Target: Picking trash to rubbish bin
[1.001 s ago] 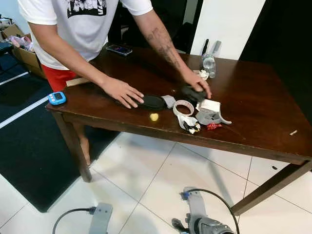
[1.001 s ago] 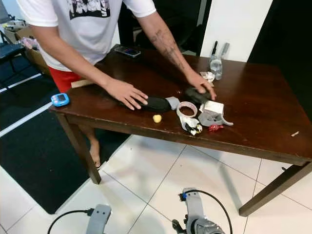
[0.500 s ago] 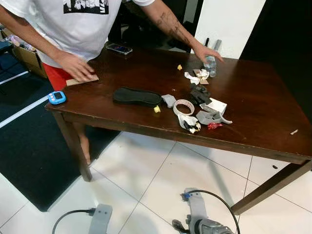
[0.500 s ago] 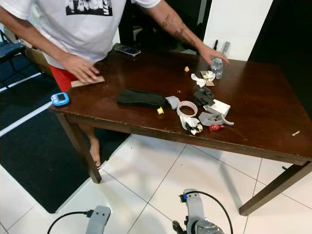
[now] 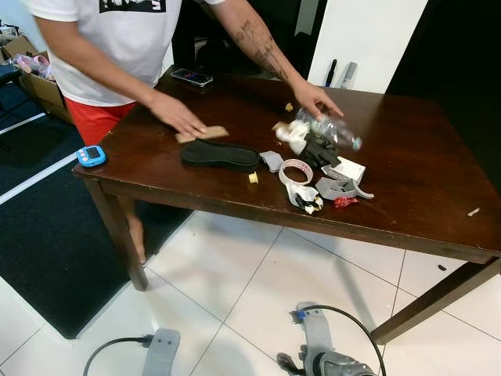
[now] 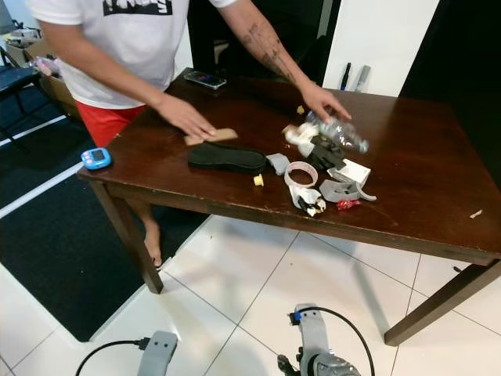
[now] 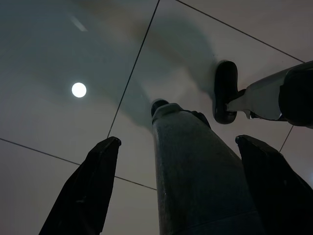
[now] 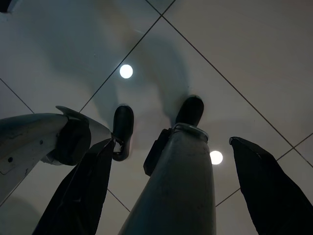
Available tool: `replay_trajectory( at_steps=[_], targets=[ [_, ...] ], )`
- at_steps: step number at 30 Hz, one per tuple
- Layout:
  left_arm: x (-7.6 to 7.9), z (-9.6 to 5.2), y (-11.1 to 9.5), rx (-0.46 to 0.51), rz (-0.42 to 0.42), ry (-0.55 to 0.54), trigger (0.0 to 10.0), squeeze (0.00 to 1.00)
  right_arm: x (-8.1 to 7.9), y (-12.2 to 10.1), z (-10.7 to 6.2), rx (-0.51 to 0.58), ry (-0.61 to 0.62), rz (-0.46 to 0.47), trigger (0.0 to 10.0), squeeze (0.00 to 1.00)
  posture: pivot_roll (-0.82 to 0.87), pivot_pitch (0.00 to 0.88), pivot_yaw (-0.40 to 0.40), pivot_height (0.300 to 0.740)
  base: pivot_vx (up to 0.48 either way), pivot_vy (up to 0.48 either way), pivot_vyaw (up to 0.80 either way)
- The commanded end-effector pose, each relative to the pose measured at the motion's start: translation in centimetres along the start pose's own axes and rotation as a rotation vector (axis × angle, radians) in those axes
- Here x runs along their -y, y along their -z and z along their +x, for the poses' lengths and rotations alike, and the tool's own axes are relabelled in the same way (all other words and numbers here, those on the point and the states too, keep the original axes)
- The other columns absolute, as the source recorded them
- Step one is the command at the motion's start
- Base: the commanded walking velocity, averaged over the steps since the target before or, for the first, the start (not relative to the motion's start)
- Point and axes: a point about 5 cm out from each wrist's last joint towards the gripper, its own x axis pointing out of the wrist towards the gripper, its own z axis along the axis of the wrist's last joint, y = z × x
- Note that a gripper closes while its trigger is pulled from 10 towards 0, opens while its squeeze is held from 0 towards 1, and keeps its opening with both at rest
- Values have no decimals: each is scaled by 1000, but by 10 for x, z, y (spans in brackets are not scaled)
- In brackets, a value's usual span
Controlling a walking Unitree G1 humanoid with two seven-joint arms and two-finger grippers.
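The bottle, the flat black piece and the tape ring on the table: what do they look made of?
Bottle: clear thin plastic, glossy; the table shows through it, though it is blurred. Flat black piece: matte, sole-shaped, probably foam or rubber; no shine. Tape ring: pale roll with an open middle, likely paper or plastic tape; hard to tell which. Table: dark polished wood, with reflections.

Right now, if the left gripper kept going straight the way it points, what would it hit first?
Probably the tiled floor. The left gripper hangs open, pointing down at it, with the robot's own leg close alongside.
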Motion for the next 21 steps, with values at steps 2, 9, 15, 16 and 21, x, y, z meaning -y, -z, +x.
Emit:
replay_trajectory(
  at_steps=[2, 9, 15, 16, 21],
  targets=[
    [3, 1, 2, -6, 4, 3, 10000, 0, 2, 3, -1, -12, 9, 3, 10000, 0, 88, 38, -42, 740, 0, 0, 0],
    [3, 1, 1, -6, 12, 3, 10000, 0, 2, 3, -1, -12, 10, -6, 10000, 0, 89, 28, -43, 740, 0, 0, 0],
    [4, 1, 0, -4, 18, 4, 10000, 0, 2, 2, -1, -13, 10, -13, 10000, 0, 90, 21, -43, 740, 0, 0, 0],
    [4, 1, 0, -4, 18, 4, 10000, 0, 2, 2, -1, -13, 10, -13, 10000, 0, 90, 21, -43, 740, 0, 0, 0],
    [4, 1, -2, -1, 19, 6, 10000, 0, 2, 2, -1, -13, 11, -16, 10000, 0, 90, 17, -42, 740, 0, 0, 0]
  ],
)
